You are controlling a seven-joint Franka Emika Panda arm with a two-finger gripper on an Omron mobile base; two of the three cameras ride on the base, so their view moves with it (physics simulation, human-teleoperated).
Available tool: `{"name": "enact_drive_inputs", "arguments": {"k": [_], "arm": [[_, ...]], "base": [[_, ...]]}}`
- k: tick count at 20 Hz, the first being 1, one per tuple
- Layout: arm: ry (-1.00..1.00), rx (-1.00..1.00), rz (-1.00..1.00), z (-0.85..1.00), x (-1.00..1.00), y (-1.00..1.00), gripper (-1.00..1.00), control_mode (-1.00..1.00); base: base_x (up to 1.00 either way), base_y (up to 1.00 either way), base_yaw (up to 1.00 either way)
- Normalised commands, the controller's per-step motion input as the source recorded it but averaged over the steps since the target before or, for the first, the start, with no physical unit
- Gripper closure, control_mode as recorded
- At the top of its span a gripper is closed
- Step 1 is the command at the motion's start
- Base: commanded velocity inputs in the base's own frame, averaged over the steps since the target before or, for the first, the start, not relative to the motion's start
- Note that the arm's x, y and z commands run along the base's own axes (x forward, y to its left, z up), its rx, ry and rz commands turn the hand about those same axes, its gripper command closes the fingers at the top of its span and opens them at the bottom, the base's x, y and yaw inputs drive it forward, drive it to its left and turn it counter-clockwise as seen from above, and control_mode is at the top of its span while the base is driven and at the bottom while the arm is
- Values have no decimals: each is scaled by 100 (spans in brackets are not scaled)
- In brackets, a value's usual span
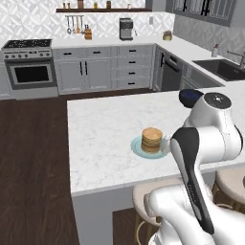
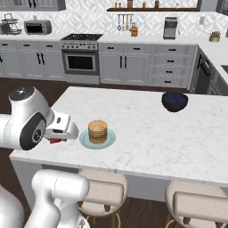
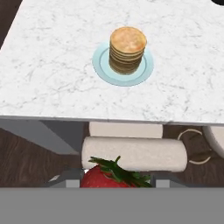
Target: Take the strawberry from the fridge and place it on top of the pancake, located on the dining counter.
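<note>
Hand view shows my end effector pinching the strawberry by its sides, leaves up, short of the surface edge and on the near side of the pancake, so I must carry it forward over the stack before lowering it.

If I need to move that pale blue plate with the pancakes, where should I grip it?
Grip the plate by its thin exposed rim, from the stool side nearest the arm, low and nearly level. The pancake stack covers its centre, leaving only that narrow ring; the gripper already holds the strawberry.
</note>
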Motion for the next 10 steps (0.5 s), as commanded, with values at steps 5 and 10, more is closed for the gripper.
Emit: {"name": "enact_drive_inputs", "arguments": {"k": [5,10], "arm": [[1,0,0,8,100,-7,100,-100],[9,1,0,3,100,-24,100,-100]], "base": [[0,0,0],[0,0,0]]}}
